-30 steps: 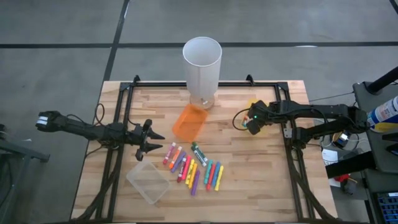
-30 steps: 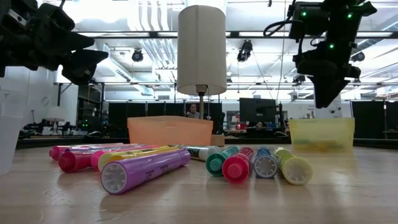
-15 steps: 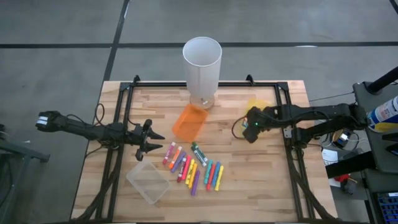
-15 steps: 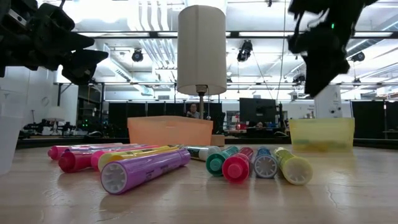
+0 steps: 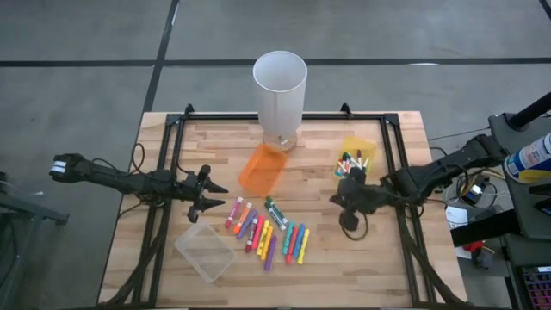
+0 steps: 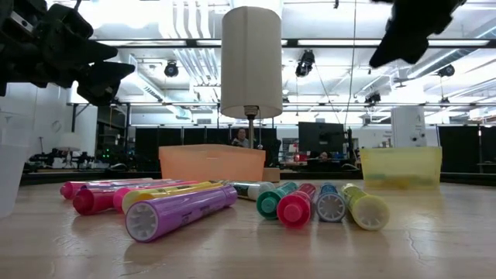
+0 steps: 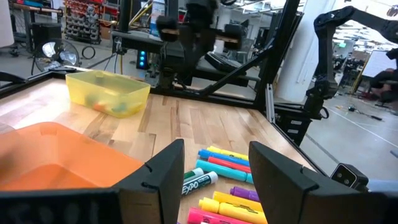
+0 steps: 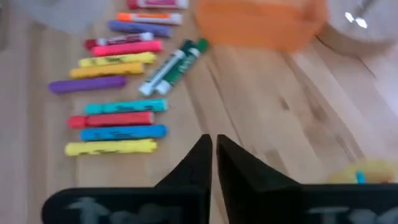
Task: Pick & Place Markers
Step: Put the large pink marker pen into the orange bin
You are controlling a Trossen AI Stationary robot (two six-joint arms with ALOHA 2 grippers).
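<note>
In the high view we see the right arm reaching in from the right edge toward the middle of the frame, its right gripper (image 5: 350, 198) hovering over bare wood just below the yellow bin (image 5: 355, 153) and to the right of the loose markers (image 5: 269, 230). In its own wrist view the two dark fingers (image 8: 200, 163) stand pressed together with nothing between them, tips pointing toward the row of pens. In the low view only a dark piece of this arm shows at the upper right, cut off by the top edge, so we cannot read the fingers there.

The left arm lies stretched from the left edge of the high view, and the left gripper (image 5: 207, 195) sits left of centre, above the clear bin (image 5: 206, 251) and left of the markers. Its fingers (image 7: 163, 169) are spread apart and empty; the orange bin (image 5: 262, 170) fills the lower left of that wrist picture.

The markers lie side by side on the wooden table (image 5: 379, 258) in the lower middle of the high view, below the orange bin and to the right of the clear one. More markers rest inside the yellow bin, at the right of centre; their count is too small for us to tell. The tall white cylinder (image 5: 280, 99) stands at the top centre and hides the table just behind it. In the low view the nearest pens hide those lying behind them.
</note>
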